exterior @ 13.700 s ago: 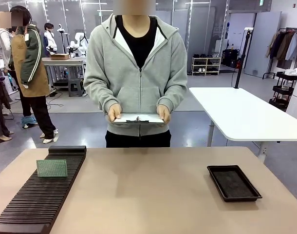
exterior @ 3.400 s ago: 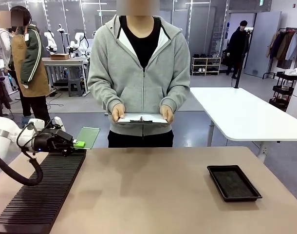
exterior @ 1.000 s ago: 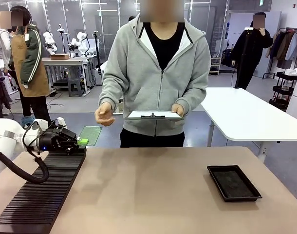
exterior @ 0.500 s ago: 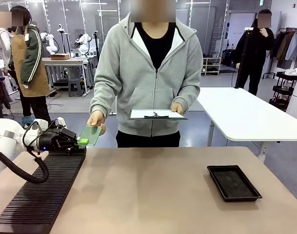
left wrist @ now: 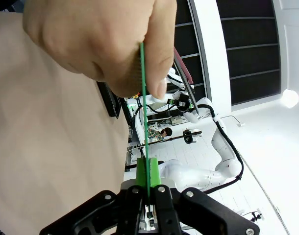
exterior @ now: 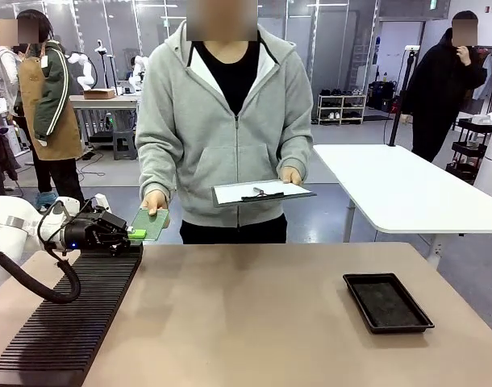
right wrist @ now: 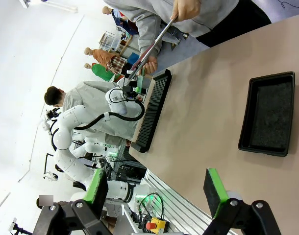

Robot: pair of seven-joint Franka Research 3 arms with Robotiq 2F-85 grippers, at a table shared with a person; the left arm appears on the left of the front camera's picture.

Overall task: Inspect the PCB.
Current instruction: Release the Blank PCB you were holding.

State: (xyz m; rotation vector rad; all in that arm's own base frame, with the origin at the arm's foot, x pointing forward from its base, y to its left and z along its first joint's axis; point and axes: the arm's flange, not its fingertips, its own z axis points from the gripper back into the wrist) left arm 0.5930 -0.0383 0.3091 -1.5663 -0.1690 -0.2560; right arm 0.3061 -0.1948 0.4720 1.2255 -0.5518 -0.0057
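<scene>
The PCB (exterior: 152,225), a thin green board, sticks out from my left gripper (exterior: 135,235), which is shut on its near edge above the far end of the black slotted rack (exterior: 68,322). The person's hand (exterior: 155,201) pinches the board's far edge. In the left wrist view the PCB (left wrist: 146,137) runs edge-on from my left gripper (left wrist: 148,188) up into the person's hand (left wrist: 100,44). My right gripper (right wrist: 154,188) is open, high above the table with nothing between its green pads (right wrist: 212,190).
The person stands at the far edge holding a white clipboard (exterior: 262,192) in the other hand. A black tray (exterior: 387,302) lies empty at the table's right. The tan tabletop (exterior: 246,322) lies bare between rack and tray. A white table (exterior: 399,189) stands behind.
The person has reached out a free hand and taken hold of the PCB's far edge. The clipboard has tilted. My left gripper has moved across and down.
</scene>
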